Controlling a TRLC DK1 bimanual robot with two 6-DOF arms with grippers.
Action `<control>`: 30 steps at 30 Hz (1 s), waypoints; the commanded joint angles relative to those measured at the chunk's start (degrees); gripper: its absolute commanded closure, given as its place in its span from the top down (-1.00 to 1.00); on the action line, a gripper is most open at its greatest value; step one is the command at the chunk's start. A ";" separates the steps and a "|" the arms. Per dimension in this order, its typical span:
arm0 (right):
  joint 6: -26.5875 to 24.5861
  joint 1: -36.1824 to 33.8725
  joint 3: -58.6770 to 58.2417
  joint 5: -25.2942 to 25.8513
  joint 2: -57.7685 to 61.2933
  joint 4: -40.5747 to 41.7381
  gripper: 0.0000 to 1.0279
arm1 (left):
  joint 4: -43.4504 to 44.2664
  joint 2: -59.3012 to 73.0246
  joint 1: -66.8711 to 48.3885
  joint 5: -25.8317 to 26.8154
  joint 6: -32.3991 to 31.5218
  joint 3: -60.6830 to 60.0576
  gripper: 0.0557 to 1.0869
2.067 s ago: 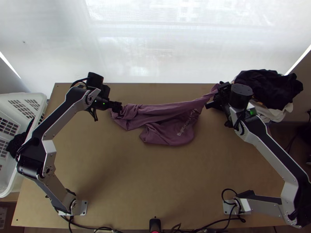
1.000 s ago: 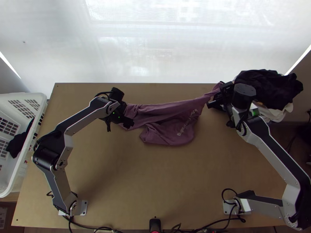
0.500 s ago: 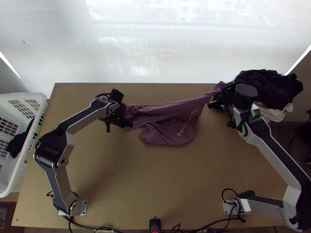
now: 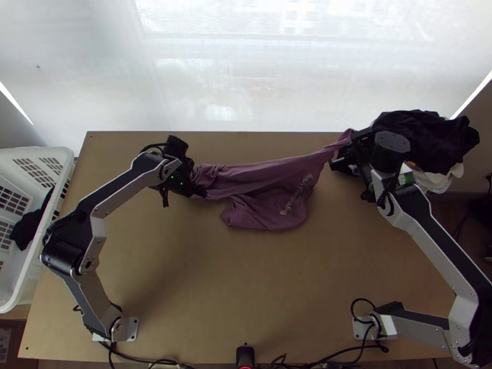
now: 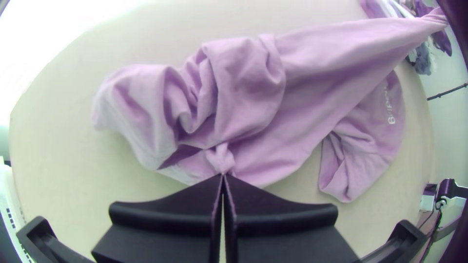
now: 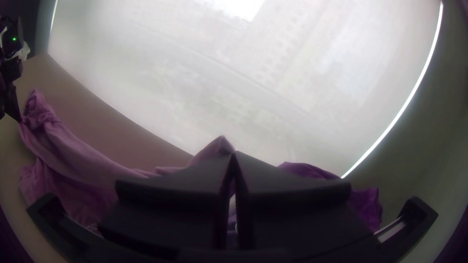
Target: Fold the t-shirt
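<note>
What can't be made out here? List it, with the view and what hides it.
- T-shirt, lower layers: top view, under its bunched folds.
- Cloth between left pincer's pads: left wrist view, closed fingers.
- Basket's far side: top view, cut by left edge.
- Right arm's elbow, outer part: top view, cut by right edge.
</note>
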 commanded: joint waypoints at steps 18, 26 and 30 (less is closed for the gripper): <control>-0.13 4.06 19.78 -0.29 -11.56 -11.35 -0.95 | 0.16 -31.81 17.95 3.40 1.52 14.48 -0.93; -1.54 6.08 21.18 -0.20 -20.35 -16.01 -0.95 | 1.30 -43.50 20.24 1.81 2.04 15.27 -0.93; -2.42 7.31 22.33 -0.20 -25.27 -19.96 -0.95 | 0.68 -50.18 20.94 0.41 2.39 15.18 -0.93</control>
